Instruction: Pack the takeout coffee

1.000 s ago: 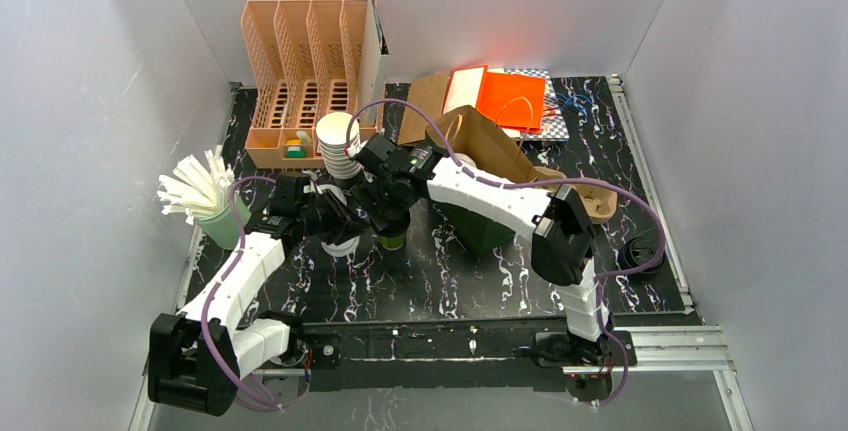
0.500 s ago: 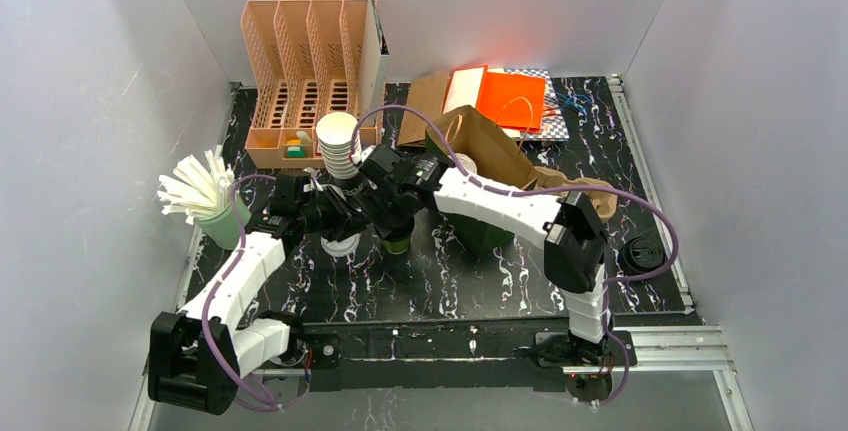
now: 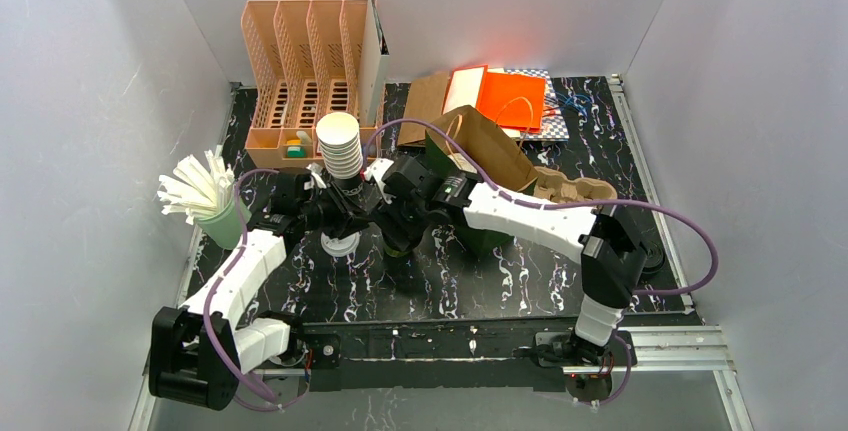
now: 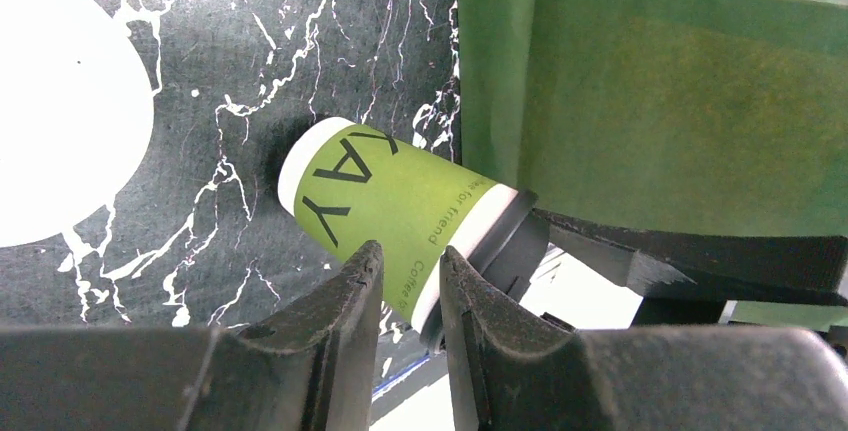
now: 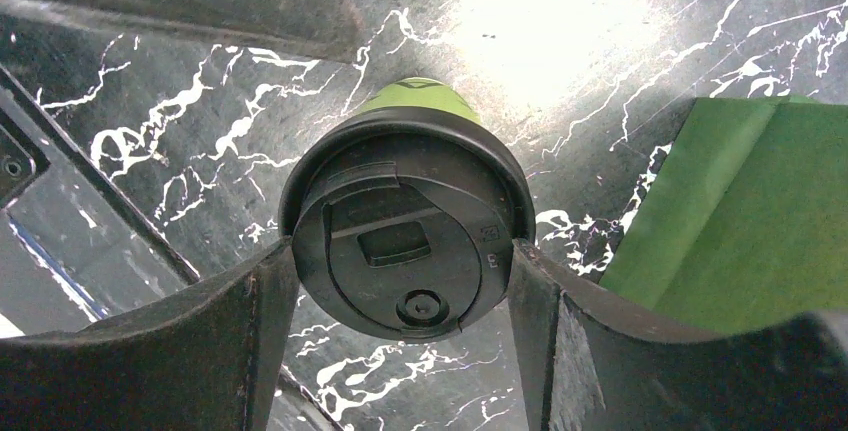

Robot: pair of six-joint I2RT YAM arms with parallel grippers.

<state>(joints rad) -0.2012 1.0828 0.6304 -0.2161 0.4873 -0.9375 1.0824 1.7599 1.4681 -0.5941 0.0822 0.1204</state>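
Note:
The takeout coffee point(image 3: 397, 242) is a green paper cup point(image 4: 390, 201) with a black lid point(image 5: 405, 241), not a white one. My right gripper point(image 5: 402, 251) is shut on it, one finger pressing each side of the lid. The cup hangs tilted just left of the dark green paper bag point(image 3: 487, 229), its white base showing in the left wrist view. My left gripper point(image 4: 410, 251) stands beside the cup's upper wall with its fingers a narrow gap apart and nothing between them. One fingertip point(image 4: 455, 266) sits at the lid's edge.
A loose white lid point(image 3: 341, 243) lies left of the cup. Behind it stand a stack of white cups point(image 3: 340, 146), a peach rack point(image 3: 300, 71) and a brown bag point(image 3: 490, 146). A straw holder point(image 3: 205, 196) is far left, a cardboard carrier point(image 3: 572, 191) right.
The right arm's elbow has swung out to the right and its wrist has drawn off the cup stack. The cup stays in the right gripper. The left fingers have parted slightly.

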